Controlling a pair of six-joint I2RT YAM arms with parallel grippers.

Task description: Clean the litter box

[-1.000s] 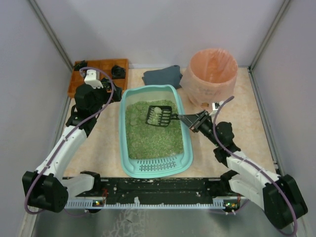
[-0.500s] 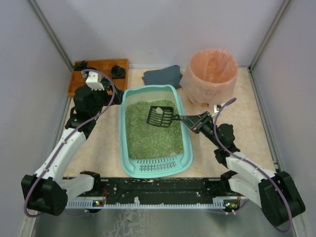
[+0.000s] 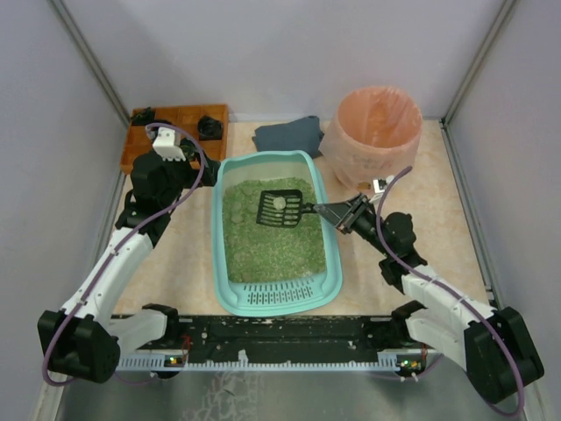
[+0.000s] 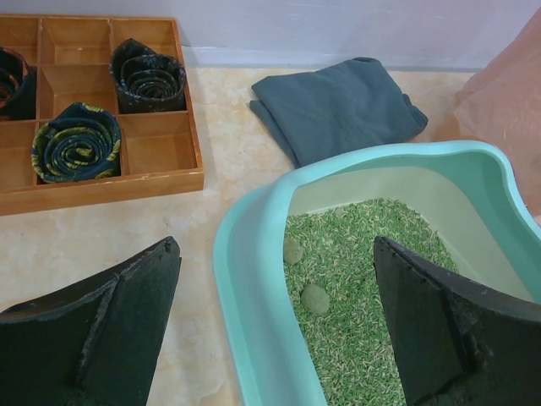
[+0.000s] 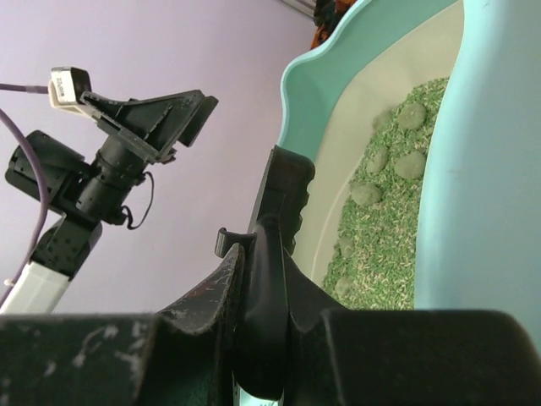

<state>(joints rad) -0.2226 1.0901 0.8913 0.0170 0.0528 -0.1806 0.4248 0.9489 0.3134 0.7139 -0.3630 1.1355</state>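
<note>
Right now the litter box [image 3: 216,237] is sitting in the middle of the surface [image 3: 438,210] between the two arms. Its slotted end is lying nearest the arm bases, and green litter is covering its floor. The right hand [image 3: 333,211] is clamping the handle of a black slotted scoop [image 3: 280,209] and holding it over the far half of the litter, with a pale lump and some grains lying on the blade. The left hand [image 4: 275,245] is hovering by the box's far left corner, fingers spread wide and gripping nothing. Several rounded clumps [image 4: 314,299] are lying in the litter there. Behind the box, a folded dark cloth [image 3: 289,136] is lying between a wooden tray [image 3: 188,123] and a bin lined with a pink bag [image 3: 375,132].
</note>
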